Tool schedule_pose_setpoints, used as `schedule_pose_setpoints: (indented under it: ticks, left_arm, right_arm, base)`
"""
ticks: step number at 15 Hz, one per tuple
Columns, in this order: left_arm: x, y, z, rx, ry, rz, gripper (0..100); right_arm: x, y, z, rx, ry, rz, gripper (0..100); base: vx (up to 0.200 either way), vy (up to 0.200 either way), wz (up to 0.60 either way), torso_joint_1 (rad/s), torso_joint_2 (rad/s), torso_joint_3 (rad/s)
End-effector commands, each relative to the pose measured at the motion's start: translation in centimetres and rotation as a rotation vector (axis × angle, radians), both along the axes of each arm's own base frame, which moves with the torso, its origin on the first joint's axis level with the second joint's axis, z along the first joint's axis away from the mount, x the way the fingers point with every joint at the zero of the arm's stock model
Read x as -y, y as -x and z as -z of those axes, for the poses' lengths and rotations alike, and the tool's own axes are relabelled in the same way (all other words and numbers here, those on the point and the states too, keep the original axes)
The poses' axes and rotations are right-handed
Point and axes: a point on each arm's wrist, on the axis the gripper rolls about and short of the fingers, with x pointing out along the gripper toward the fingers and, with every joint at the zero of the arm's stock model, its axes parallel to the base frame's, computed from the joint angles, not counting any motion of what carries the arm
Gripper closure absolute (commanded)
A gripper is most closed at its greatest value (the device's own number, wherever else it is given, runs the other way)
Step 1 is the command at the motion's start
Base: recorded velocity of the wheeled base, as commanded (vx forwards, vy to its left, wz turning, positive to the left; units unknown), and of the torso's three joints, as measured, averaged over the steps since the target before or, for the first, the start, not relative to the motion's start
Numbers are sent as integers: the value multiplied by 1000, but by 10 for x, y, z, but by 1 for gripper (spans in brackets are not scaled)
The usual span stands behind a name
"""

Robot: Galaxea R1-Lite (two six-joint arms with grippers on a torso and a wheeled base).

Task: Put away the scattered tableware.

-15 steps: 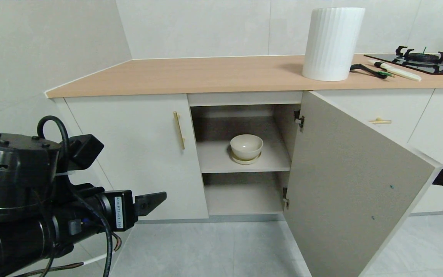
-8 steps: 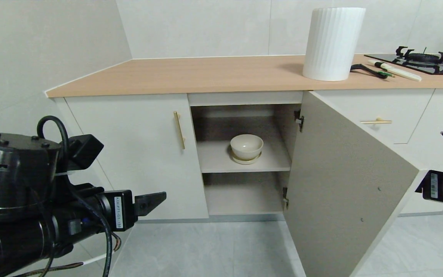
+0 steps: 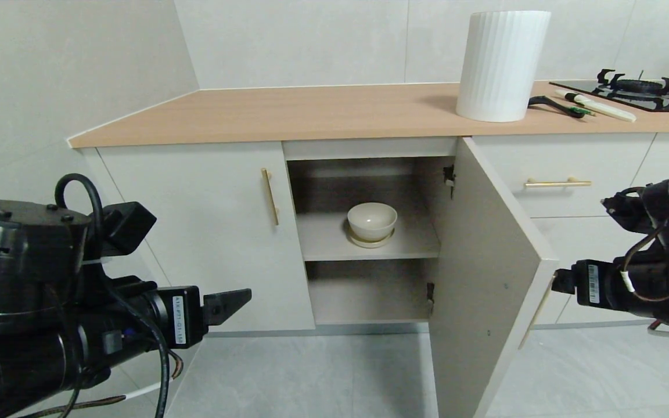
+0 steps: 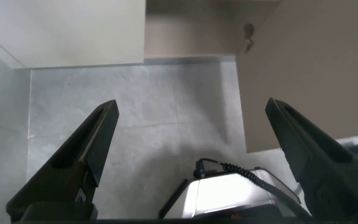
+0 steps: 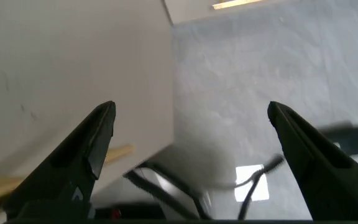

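Already shelved: the bowl (image 3: pixel 372 220) sits in the cabinet (image 3: pixel 323 239), behind the half-open door (image 3: pixel 488 273).
Jaws spread, the right gripper (image 3: pixel 556 282) is just beside the door's outer face at its handle (image 3: pixel 536 314), the nearer arm; the left gripper (image 3: pixel 234 302), jaws spread too, is well beyond the door's inner side.

left gripper (image 4: pixel 191 104): jaws wide apart, held low, slanting down, pointing forward. right gripper (image 5: pixel 190 106): also spread, low, aimed inward, slanting steeply down I think.
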Motion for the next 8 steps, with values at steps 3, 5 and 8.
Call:
schedule_pose_setpoints:
  ticks: [3, 5, 8]
  left_arm:
    - [0, 0, -1, 4, 3, 0, 0]
    - [0, 0, -1, 5, 1, 0, 0]
    - [-1, 2, -3, 14, 3, -1, 0]
  right_arm:
    - [-31, -13, 16, -35, 12, -101, 0]
    - [-43, -24, 25, -50, 24, -119, 0]
    - [-45, -28, 21, -39, 12, -127, 0]
  base:
    - [0, 0, 0, 0, 0, 0]
    - [0, 0, 0, 0, 0, 0]
    - [0, 0, 0, 0, 0, 0]
